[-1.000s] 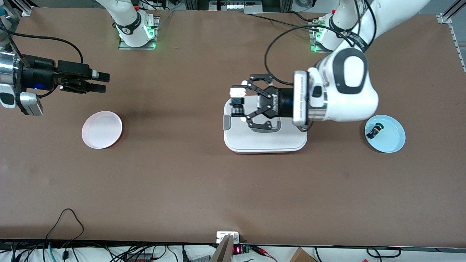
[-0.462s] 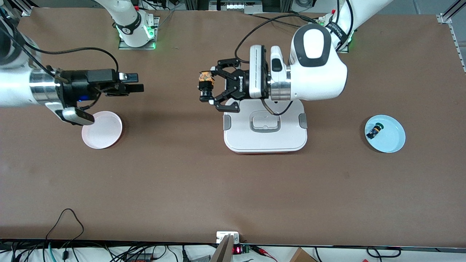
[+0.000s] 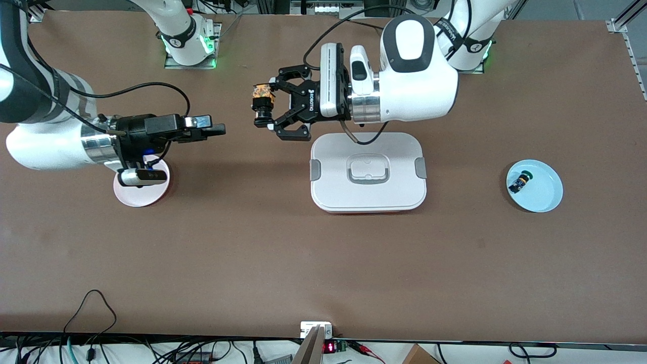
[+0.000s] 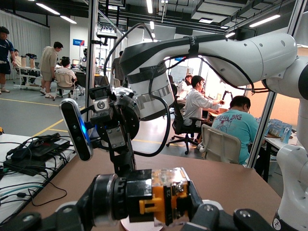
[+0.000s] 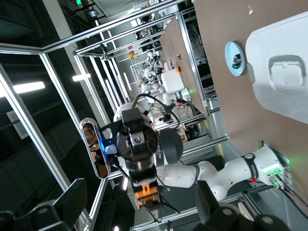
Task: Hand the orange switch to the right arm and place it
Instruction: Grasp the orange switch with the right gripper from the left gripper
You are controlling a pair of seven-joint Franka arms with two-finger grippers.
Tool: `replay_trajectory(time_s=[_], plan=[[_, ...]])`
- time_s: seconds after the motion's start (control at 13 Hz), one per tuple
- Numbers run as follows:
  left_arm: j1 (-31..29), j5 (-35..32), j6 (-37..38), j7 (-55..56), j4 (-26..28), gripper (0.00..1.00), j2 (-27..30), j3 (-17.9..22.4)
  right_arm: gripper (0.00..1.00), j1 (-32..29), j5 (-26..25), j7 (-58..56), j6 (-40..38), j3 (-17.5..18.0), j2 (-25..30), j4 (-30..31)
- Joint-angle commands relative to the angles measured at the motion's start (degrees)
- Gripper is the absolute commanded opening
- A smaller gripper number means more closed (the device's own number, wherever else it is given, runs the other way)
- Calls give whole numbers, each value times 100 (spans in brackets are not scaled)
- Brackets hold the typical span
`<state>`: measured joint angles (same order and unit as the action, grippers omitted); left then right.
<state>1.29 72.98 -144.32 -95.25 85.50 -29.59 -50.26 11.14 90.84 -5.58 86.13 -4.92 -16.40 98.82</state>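
Both grippers closer, left gripper (image 3: 267,107) clamping orange switch (image 3: 263,97), right gripper (image 3: 216,126) agape.

Brown table (image 3: 323,263), ceiling strip lights (image 4: 48,8), aluminium frame posts (image 5: 29,120), seated people at desks (image 4: 236,127)

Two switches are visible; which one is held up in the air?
The orange switch, gripped by the left tool over bare table. The green-capped switch lies in the blue dish.

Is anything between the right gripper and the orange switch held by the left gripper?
Nothing visible: the open right gripper faces the orange switch in the shut left gripper across bare table.
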Motion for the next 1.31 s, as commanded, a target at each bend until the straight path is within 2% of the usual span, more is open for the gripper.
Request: replay_trajectory(time_s=[0.0, 0.85, 1.15, 1.23], plan=[[47, 111, -44, 6, -87, 0, 6, 69, 100, 204, 469, -23, 53, -36, -29, 41], [29, 120, -44, -20, -78, 0, 6, 69, 100, 661, 567, -40, 62, -27, -4, 199], [29, 111, -53, -29, -78, 1, 6, 69, 100, 723, 751, -58, 62, -27, 5, 208], [29, 111, -53, -29, -78, 1, 6, 69, 95, 723, 751, -119, 54, -27, 5, 217]])
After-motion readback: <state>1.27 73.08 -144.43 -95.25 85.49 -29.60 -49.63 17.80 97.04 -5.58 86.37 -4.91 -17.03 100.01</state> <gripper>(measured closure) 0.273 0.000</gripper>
